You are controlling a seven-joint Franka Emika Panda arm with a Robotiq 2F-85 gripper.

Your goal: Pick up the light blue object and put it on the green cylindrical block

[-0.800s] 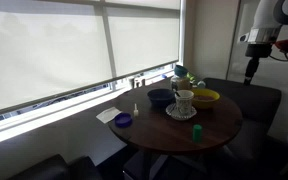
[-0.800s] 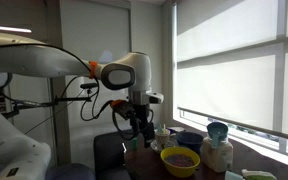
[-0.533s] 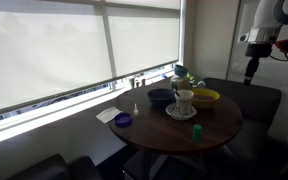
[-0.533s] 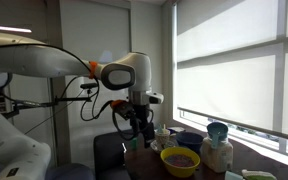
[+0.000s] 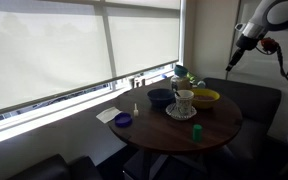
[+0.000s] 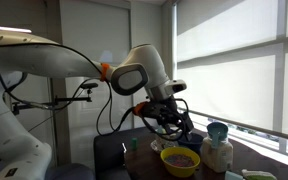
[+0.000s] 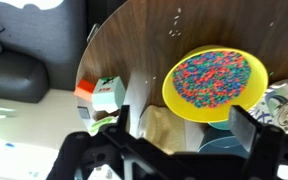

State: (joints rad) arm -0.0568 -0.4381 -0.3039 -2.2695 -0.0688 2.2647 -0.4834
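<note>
The green cylindrical block (image 5: 196, 131) stands upright near the front edge of the round table (image 5: 219, 125). I can make out the light blue object in an exterior view; it is behind the yellow bowl, near the jar. My gripper (image 5: 230, 64) hangs high above the far side of the table, tilted, well away from the green block. It also shows in an exterior view (image 6: 176, 124) above the yellow bowl (image 6: 180, 160). In the wrist view the gripper (image 7: 179, 135) is open and empty, over the yellow bowl (image 7: 216, 84) of coloured bits.
A white mug (image 5: 184, 102) stands on a plate, with a dark blue bowl (image 5: 159, 97), a purple dish (image 5: 123, 120) and a white napkin (image 5: 108, 114) nearby. A carton (image 7: 105, 95) and a blue-lidded jar (image 6: 217, 148) stand at the table's edge. Dark seats surround the table.
The arm has swung toward the table and the gripper now tilts over the yellow bowl. The objects on the table have not moved.
</note>
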